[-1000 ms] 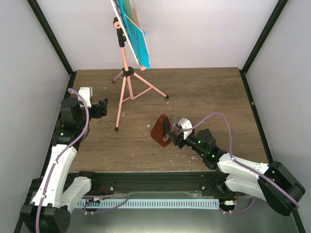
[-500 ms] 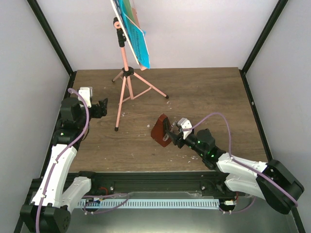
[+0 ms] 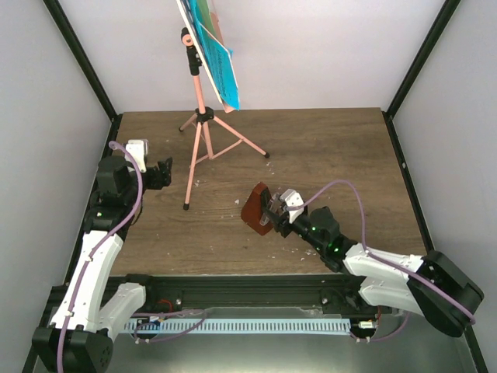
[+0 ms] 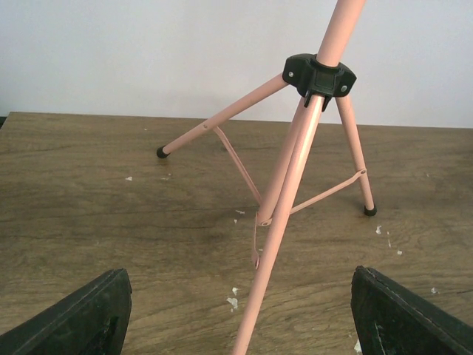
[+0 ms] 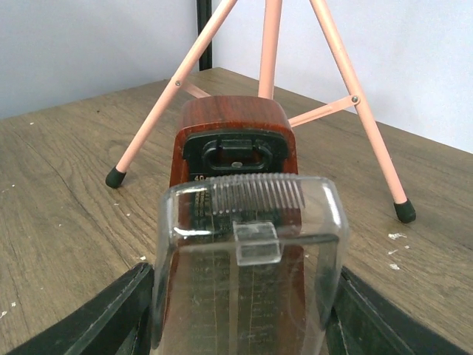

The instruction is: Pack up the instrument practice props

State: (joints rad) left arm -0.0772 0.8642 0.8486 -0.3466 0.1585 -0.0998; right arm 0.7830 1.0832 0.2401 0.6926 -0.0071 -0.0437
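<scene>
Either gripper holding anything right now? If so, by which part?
Right gripper clamps the metronome's clear cover by its two sides. Left gripper is open, holding nothing.

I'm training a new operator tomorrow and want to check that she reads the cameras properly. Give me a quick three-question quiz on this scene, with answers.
1. True or false: the left gripper is open and clear of the music stand.
2. Between the fingers of the right gripper is: A) a blue page; B) the clear cover of the metronome; C) a tripod foot.
3. Where are the sheet-music pages right now?

Key: 1 true. 2 B. 3 On the music stand's desk, not yet packed.
</scene>
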